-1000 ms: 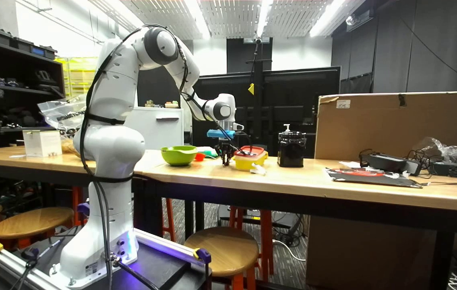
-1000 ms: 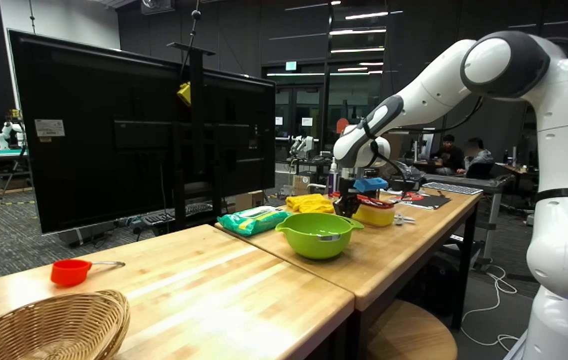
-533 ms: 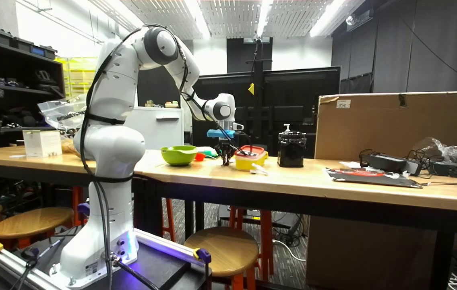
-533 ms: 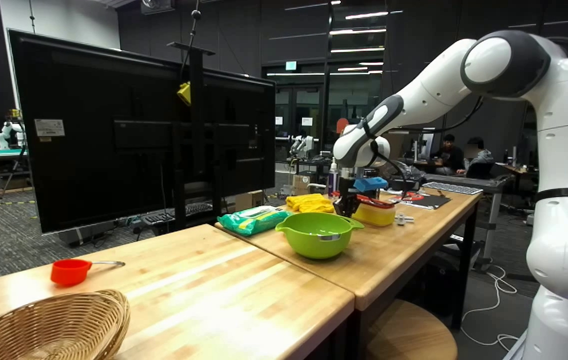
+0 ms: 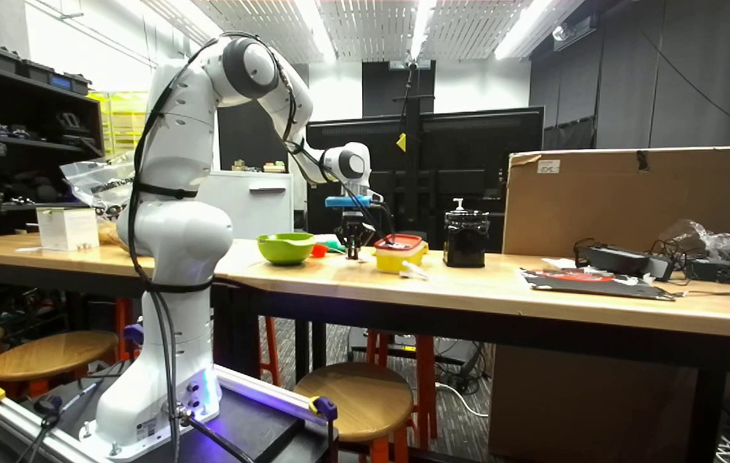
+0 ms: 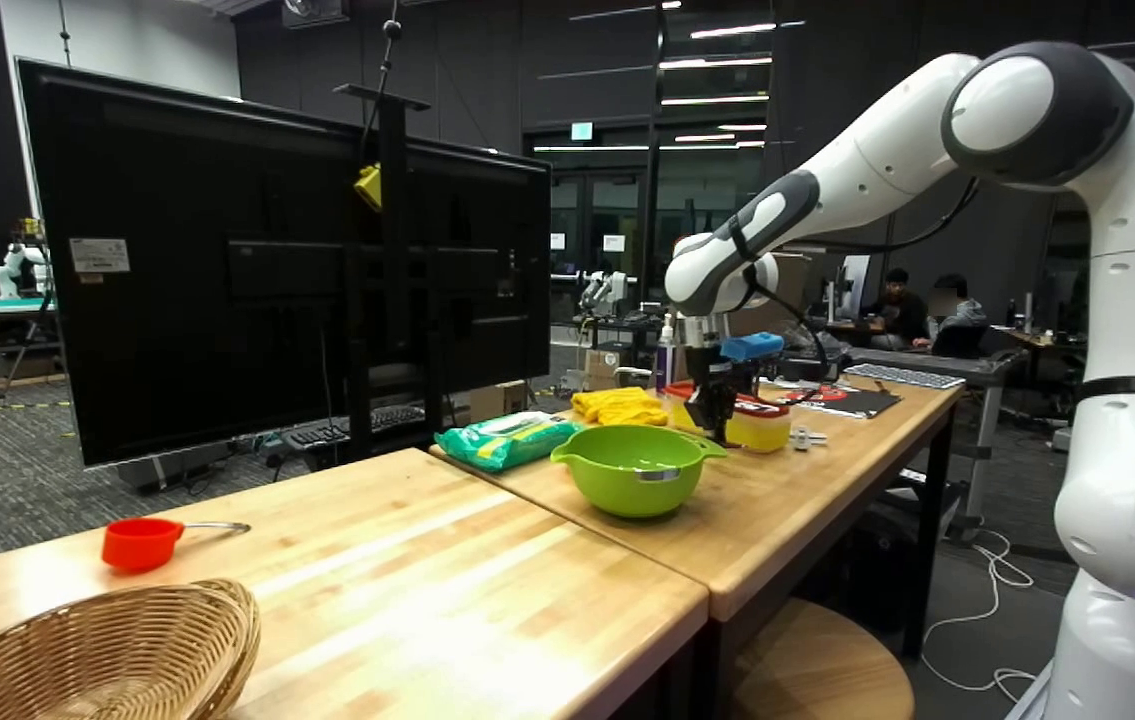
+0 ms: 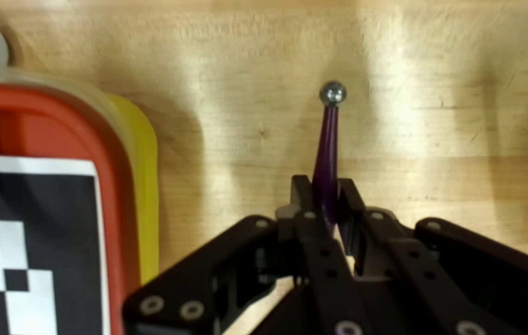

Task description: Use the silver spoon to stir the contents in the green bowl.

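The claw (image 7: pixel 325 191), nearly closed, clamps a purple handle (image 7: pixel 327 153); in an exterior view, the bowl (image 5: pixel 283 251) stands left of it.

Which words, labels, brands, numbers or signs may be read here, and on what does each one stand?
None reads surely enough to quote.
Clear plastic bag: dark capitals, too blurred.
White label on the cardboard box: too small.
Pale label on the black screen: too small.
Lit green sign: too small.
Green pack: print too blurred.
Dark sheet: red print, illegible.
Red lid, wrist view: black-and-white squares, no letters showing.
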`<state>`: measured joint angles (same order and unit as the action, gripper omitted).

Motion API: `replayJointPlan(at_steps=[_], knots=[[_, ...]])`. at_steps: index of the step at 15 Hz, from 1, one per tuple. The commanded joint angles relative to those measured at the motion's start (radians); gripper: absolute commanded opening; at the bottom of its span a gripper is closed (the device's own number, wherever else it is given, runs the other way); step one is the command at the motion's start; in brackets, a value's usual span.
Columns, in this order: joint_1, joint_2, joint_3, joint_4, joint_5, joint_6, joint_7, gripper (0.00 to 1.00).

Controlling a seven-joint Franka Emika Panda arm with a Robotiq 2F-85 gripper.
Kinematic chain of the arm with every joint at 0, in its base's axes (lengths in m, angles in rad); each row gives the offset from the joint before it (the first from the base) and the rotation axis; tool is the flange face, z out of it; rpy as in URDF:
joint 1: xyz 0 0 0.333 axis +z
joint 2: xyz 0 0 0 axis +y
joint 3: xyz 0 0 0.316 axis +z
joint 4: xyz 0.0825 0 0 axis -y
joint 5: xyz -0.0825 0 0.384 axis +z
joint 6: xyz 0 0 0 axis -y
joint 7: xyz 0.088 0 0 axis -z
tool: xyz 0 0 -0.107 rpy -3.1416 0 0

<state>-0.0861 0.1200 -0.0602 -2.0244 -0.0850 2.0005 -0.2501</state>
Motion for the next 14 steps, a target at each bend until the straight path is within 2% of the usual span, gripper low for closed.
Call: replayJointPlan(at_steps=[1, 5, 14], knots=[[0.020, -0.067, 0.010, 0.045, -0.069, -0.224, -0.031, 0.04], [0.042, -0.104, 0.024, 0.150, -0.147, -0.519, -0.092, 0.04], [0.083, -0.090, 0.061, 0.412, -0.397, -1.048, -0.308, 0.04]])
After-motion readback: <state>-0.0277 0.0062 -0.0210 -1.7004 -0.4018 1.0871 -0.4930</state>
